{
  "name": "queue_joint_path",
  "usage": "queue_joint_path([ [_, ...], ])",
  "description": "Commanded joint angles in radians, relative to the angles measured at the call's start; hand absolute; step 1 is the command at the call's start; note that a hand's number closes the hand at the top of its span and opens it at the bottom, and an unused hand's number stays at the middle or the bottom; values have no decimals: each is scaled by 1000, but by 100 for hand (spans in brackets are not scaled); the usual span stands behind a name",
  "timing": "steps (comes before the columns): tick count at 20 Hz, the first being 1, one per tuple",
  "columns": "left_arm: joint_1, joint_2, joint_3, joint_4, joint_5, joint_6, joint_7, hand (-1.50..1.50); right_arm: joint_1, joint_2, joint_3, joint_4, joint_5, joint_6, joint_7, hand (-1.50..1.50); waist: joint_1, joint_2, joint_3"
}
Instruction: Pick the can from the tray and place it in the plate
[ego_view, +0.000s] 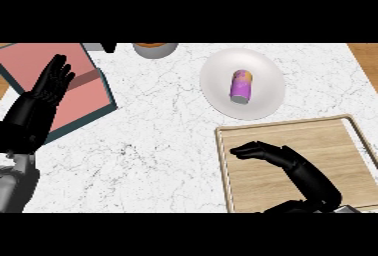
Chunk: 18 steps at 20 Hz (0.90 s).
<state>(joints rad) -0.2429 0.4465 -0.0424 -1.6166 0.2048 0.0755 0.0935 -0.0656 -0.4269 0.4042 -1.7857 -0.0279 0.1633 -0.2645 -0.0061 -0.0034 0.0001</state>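
head view: the right hand hangs over the wooden tray at lower right, fingers relaxed and half-straight, holding nothing. above it the can lies on its side in the white plate, long axis nearly top-to-bottom in the frame, its grey end seemingly toward the bottom. likely light, stiff and smooth, so apt to roll; best pinched across its middle. the left hand rests at upper left, fingers straight.
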Motion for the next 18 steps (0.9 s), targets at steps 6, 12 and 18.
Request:
queue_joint_path([
  [6,-24,-40,1,31,-39,-2,-18,0,-99,-196,-257,-148,-59,99,132,-150,-4,2,-1],
  [12,3,-33,-10,-17,-30,-15,21,0,-162,-438,-253,-208,89,217,376,-150,3,-3,-4],
  [18,-32,-19,14,3,-31,-29,12,0,-212,-588,-187,-278,46,440,608,-150,5,-1,-4],
])
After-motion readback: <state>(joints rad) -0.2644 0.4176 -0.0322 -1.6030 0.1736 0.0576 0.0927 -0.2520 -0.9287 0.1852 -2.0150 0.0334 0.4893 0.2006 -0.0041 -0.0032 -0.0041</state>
